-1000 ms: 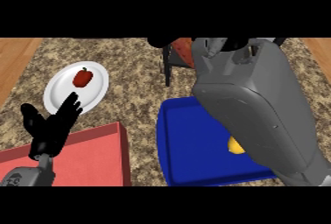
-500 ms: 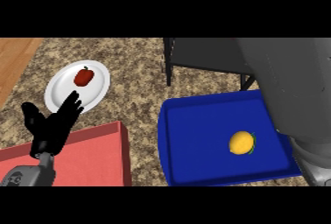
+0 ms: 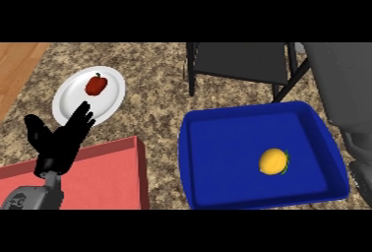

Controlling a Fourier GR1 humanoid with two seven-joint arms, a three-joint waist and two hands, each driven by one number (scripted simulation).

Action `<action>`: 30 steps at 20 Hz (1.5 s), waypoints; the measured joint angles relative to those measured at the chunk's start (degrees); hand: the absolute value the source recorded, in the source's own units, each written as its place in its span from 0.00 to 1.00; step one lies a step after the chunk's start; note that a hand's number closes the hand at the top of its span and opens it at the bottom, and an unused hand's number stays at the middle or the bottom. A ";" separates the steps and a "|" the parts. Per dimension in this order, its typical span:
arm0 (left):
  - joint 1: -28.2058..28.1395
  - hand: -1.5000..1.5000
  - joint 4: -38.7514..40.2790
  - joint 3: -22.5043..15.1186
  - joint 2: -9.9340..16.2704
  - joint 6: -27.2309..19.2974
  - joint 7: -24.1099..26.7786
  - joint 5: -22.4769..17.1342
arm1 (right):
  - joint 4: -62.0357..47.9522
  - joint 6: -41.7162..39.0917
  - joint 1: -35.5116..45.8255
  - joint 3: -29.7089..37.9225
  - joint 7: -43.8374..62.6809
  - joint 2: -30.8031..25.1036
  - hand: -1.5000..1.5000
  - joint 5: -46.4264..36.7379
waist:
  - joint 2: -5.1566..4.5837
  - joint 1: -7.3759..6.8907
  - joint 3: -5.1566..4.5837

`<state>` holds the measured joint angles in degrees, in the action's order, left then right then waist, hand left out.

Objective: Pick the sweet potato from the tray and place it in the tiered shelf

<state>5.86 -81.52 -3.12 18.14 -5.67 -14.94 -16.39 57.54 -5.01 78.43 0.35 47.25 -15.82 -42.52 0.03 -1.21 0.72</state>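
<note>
At lower left the left hand point(image 3: 59, 145) rests with its fingers point(image 3: 81, 114) straight and spread, holding nothing, above a red tray point(image 3: 102, 172) and just below a white plate point(image 3: 73, 101) bearing a red pepper point(image 3: 96, 85). Well apart across the bench point(image 3: 156, 69) lies the blue tray point(image 3: 218, 147), holding only a yellow fruit point(image 3: 273, 161); no sweet potato shows there, nor on the tiered shelf point(image 3: 236, 61) beyond. The right forearm point(image 3: 341, 88) stands nearer both (its hand is out of view).
</note>
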 measured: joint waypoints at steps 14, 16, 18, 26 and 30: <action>0.70 0.50 0.38 0.21 -1.02 -0.19 -0.08 2.25 | -17.00 8.85 2.44 2.73 -13.35 -1.88 1.00 -2.58 | -0.25 -0.66 0.09; 0.50 0.50 -0.04 0.28 -1.16 -0.28 -0.50 2.36 | -18.55 10.28 2.44 2.89 -15.10 -1.43 1.00 -2.78 | -0.22 -0.70 0.09; 0.36 0.50 -0.35 0.39 -1.09 0.10 -0.65 2.32 | -19.96 10.34 3.39 3.33 -16.26 -1.45 1.00 -2.58 | -0.21 -0.67 0.02; 0.35 0.50 0.02 1.00 -1.36 0.83 -0.91 2.63 | -25.48 10.42 4.83 3.21 -20.06 -1.79 1.00 -3.74 | -0.09 -0.42 0.06; 0.03 0.50 0.01 1.34 -1.52 1.34 -0.43 2.55 | -25.55 15.33 4.83 6.97 -19.15 -1.64 0.00 -1.51 | -0.06 -0.29 0.10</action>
<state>5.89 -81.51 -1.78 16.62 -4.33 -15.37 -13.84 31.99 10.32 83.25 7.33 28.10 -17.46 -44.03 -0.03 -1.50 0.81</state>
